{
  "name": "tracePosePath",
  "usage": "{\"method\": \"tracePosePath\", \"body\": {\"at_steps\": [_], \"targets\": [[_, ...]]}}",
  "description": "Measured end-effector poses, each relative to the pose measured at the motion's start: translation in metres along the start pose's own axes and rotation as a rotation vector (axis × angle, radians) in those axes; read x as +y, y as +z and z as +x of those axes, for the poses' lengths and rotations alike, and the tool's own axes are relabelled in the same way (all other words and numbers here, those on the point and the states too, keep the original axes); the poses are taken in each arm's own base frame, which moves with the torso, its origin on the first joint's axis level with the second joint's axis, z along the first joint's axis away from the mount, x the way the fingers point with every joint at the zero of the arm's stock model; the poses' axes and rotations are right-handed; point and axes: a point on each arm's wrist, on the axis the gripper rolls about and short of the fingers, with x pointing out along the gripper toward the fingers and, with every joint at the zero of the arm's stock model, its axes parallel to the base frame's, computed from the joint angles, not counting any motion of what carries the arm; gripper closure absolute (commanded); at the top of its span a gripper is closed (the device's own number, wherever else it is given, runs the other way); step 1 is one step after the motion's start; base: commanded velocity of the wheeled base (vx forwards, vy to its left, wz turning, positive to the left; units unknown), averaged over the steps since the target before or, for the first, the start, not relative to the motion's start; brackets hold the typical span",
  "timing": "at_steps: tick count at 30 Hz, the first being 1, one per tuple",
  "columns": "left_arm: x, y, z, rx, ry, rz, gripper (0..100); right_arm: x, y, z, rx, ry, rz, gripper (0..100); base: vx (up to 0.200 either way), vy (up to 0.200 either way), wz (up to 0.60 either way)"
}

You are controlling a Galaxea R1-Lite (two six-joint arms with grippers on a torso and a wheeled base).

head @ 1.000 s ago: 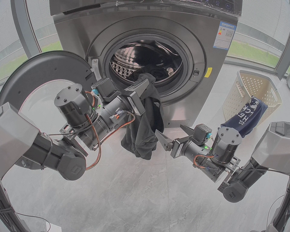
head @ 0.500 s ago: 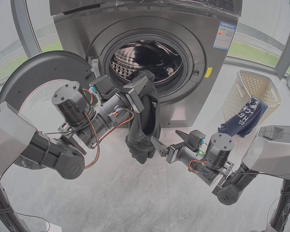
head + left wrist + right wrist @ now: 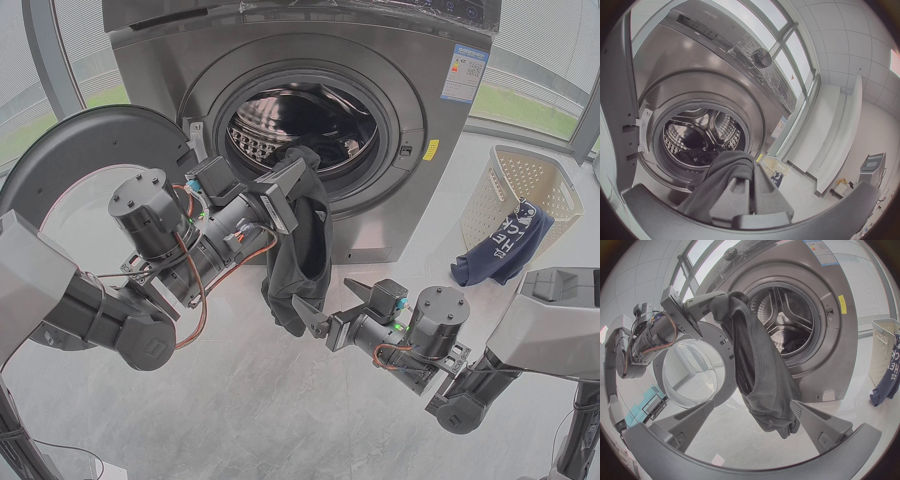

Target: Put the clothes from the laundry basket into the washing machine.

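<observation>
Garment hangs pinched in our left gripper at the drum — we'd lift its tail with the right gripper, fingers spread, then feed inward.

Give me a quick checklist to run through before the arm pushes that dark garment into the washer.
1. Grip: ok. The left end effector is shut on the upper end of the dark garment.
2. Door: ok, swung wide open at the robot's left.
3. Drum opening: ok, unblocked, with dark clothes already inside.
4. Hanging tail: not ok. Most of the dark garment hangs below the opening.
5. Right end effector: ok, open at the garment's lower end; whether it touches, cannot tell.
6. Laundry basket: not ok, a navy garment is draped over its rim.
</observation>
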Motion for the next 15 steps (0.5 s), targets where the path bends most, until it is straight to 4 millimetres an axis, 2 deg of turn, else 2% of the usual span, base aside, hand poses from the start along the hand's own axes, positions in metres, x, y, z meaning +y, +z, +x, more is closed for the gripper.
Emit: {"method": "tracePosePath", "body": {"at_steps": [15], "targets": [[-0.001,0.003,0.001,-0.007,-0.003,-0.001,100,-0.009,-0.026,0.051,-0.062,-0.025,0.008,0,0.0,0.0,0.0]]}}
